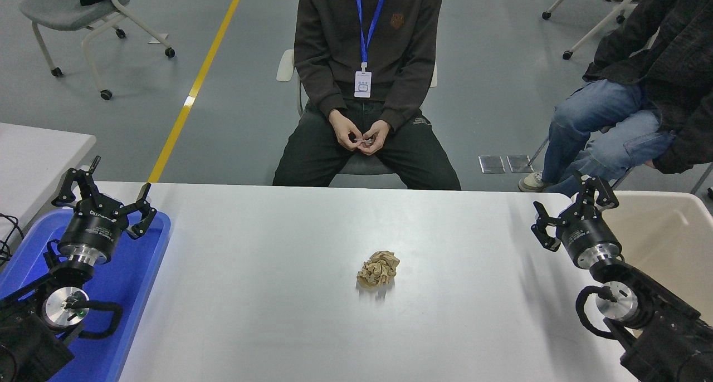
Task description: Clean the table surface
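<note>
Your left gripper (106,190) is parked over the blue tray (139,270) at the near left, fingers spread and empty. The crumpled brown paper (379,269) sits mid-table on the table surface (267,293). Your right gripper (568,209), spread wide and empty at the far right, is well apart from it; descend squarely over the wad before closing.

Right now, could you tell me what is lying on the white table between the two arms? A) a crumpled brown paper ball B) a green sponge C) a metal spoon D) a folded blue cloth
A: a crumpled brown paper ball lies alone near the middle of the table surface, apart from the right claw and the parked left claw.
</note>
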{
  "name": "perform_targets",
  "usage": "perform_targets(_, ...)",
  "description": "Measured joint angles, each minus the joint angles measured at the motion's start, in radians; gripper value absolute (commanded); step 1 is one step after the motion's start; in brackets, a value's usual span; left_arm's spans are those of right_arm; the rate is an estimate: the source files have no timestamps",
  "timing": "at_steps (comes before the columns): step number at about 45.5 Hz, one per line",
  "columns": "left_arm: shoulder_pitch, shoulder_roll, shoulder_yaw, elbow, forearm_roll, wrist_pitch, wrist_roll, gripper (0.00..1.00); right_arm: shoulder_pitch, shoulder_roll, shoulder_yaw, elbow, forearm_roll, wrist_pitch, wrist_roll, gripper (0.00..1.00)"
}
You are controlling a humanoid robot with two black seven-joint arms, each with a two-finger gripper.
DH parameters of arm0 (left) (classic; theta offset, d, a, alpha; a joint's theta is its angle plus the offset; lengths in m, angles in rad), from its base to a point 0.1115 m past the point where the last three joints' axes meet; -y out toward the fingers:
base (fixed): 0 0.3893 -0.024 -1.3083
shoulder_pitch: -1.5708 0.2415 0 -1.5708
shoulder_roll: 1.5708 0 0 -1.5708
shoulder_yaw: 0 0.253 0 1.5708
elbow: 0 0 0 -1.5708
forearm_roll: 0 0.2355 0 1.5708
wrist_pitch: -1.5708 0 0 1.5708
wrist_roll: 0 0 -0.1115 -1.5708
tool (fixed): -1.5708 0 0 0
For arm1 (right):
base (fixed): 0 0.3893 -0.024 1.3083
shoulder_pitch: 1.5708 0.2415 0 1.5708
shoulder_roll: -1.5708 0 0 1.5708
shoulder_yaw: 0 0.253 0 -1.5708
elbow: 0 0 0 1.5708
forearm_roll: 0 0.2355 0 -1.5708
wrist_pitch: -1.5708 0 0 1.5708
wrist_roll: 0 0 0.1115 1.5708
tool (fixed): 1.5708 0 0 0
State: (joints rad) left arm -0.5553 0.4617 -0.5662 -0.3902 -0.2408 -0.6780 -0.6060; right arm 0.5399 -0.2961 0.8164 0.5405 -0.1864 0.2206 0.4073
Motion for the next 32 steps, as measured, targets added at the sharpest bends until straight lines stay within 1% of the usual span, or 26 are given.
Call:
perform_targets(8,0.0,0.0,0.0,0.0,0.0,0.0,0.001,1.0,0.003,-0.034,-0.041,0.05,-0.001,-0.005,-0.001,1.0)
perform_targets(13,0.0,0.0,0.0,0.0,0.0,0.0,0.001,1.0,0.003,-0.084,-0.086,0.141,-0.005,-0.009,-0.001,1.0)
perform_targets(18,0.0,0.0,0.0,0.0,0.0,0.0,0.001,1.0,0.016,-0.13,-0.145,0.239,-0.013,-0.04,-0.008,1.0)
perform_targets(24,0.0,0.0,0.0,0.0,0.0,0.0,0.001,1.0,0.045,-0.176,-0.217,0.362,-0.061,-0.111,-0.047,1.0)
perform_targets(32,0.0,0.0,0.0,0.0,0.0,0.0,0.0,1.0,0.069,-0.21,-0.269,0.519,-0.154,-0.188,-0.135,1.0)
